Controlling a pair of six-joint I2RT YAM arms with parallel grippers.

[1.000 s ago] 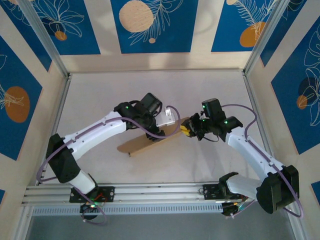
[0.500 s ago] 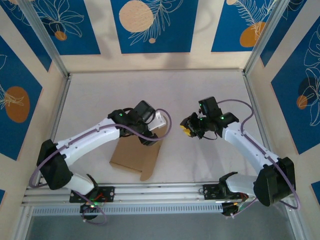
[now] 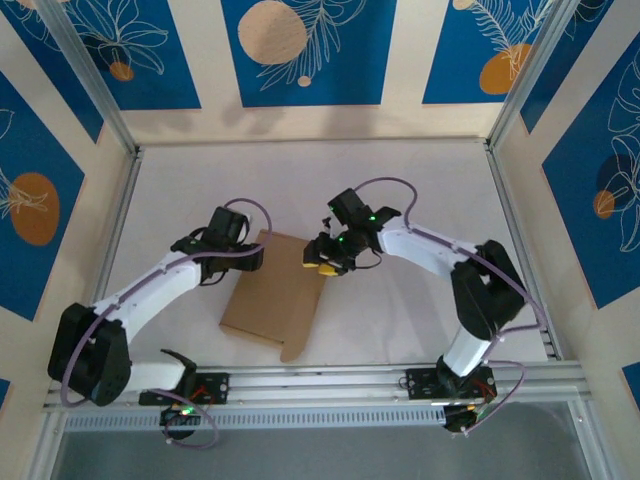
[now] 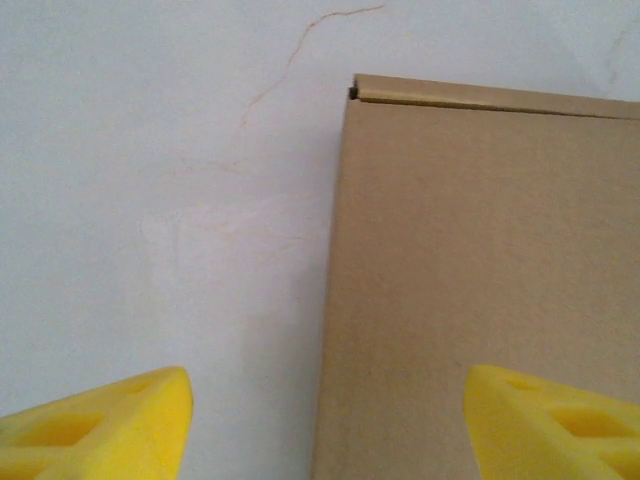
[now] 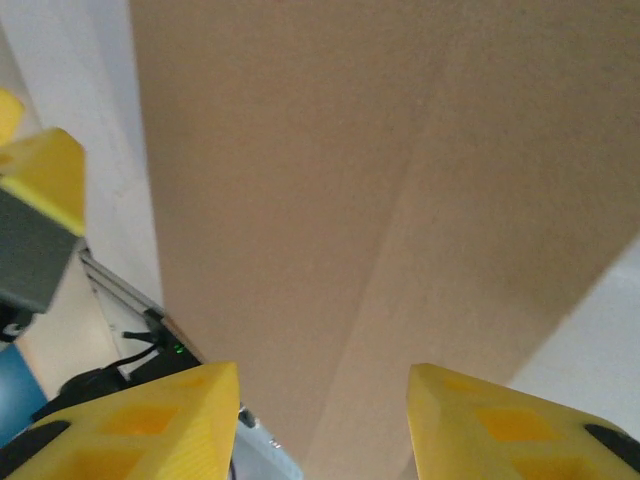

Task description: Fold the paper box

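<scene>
The paper box [image 3: 275,297] lies flat on the white table as a closed brown cardboard slab, with a small flap poking out at its near edge. My left gripper [image 3: 243,258] is open over the box's far left edge; in the left wrist view the box [image 4: 480,250] fills the right half, its edge running between the open left gripper [image 4: 328,385]. My right gripper [image 3: 322,262] is open at the box's far right corner. In the right wrist view the open right gripper [image 5: 322,380] hovers above the box [image 5: 300,180], holding nothing.
The white table [image 3: 400,180] is fenced by aluminium posts and blue-and-cream patterned walls. A metal rail [image 3: 320,382] carrying both arm bases runs along the near edge, just beyond the box's near side.
The box has gone from standing on edge between the grippers to lying flat. The right jaws have opened and the right arm has swung left over the box. The left gripper has shifted left.
</scene>
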